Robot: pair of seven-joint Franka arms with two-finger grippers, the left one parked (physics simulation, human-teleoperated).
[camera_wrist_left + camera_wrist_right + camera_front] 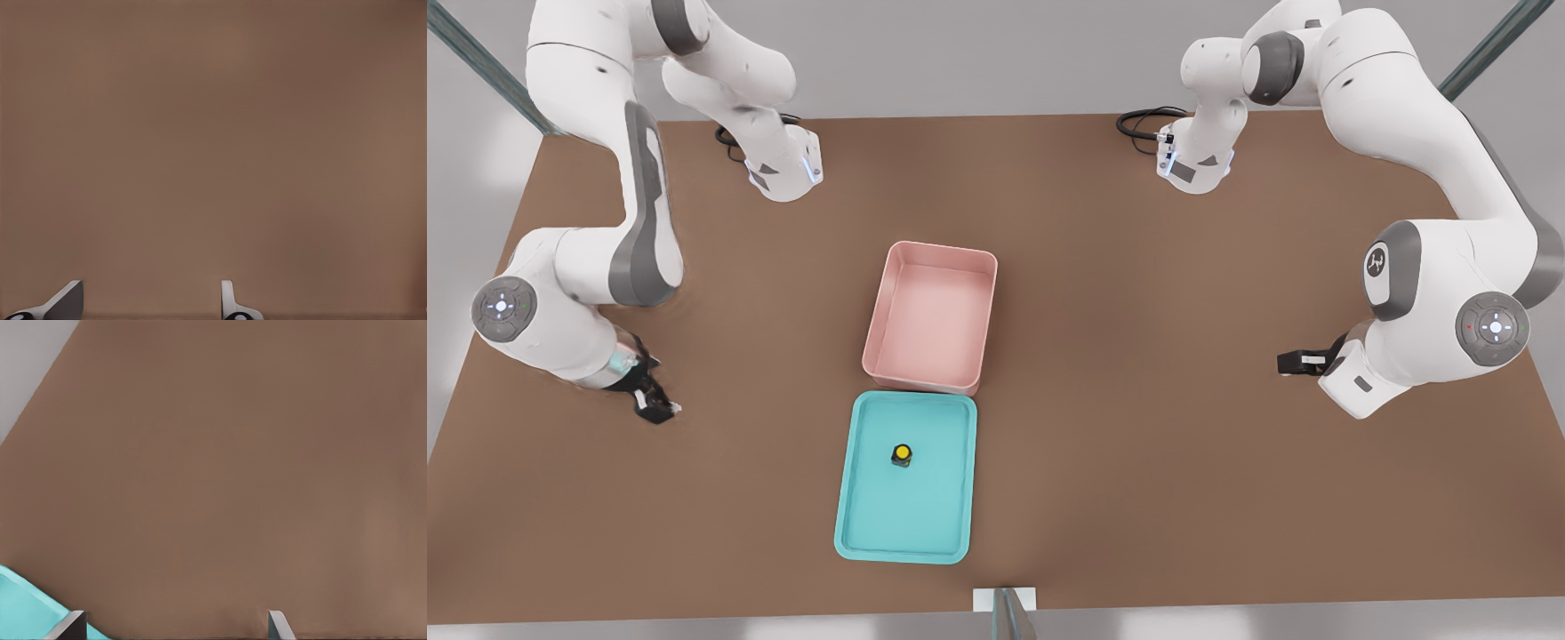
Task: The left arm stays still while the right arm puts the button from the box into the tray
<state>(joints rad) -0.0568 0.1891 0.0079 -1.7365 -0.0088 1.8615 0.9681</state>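
The button [903, 454], a small dark block with a yellow cap, rests upright on the floor of the turquoise tray [854, 498], slightly toward the box end. Just behind the tray stands the pink box [929, 316], nothing showing inside it. My gripper [654, 404] hovers low over the bare table at the front view's left, well apart from tray and box. In the right wrist view the gripper [175, 628] is open, its fingertips [73, 625] wide apart with nothing between them, and a corner of the tray [23, 610] shows beside it.
The brown table [1138, 444] carries only the box and tray. The parked arm [1449, 267] bends over the front view's right side, its gripper [1303, 362] low above the table. A metal post [1005, 612] stands at the front edge.
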